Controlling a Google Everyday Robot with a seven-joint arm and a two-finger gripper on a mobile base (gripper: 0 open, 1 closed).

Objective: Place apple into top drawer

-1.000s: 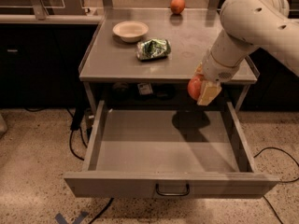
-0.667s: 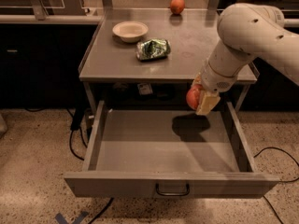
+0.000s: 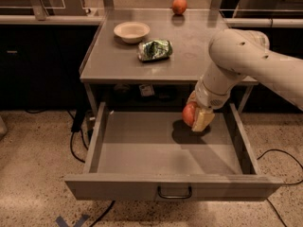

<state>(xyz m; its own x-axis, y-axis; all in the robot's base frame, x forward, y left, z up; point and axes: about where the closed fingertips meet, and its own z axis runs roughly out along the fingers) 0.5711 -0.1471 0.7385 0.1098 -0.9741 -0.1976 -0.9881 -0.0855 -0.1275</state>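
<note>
Gripper (image 3: 198, 118), right of centre in the frame, is clamped on the apple (image 3: 189, 113), which shows at its left side, held above the back right part of the open drawer (image 3: 123, 186); their shadow (image 3: 182, 132) falls on the drawer floor just beneath

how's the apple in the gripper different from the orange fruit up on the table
The apple is clamped in the gripper, hanging over the open top drawer near its right rear. The orange fruit rests free at the back of the table.
The apple looks red. The orange fruit is plain orange.
The apple is half hidden by the gripper. The orange fruit shows whole.
Both are round.
</note>
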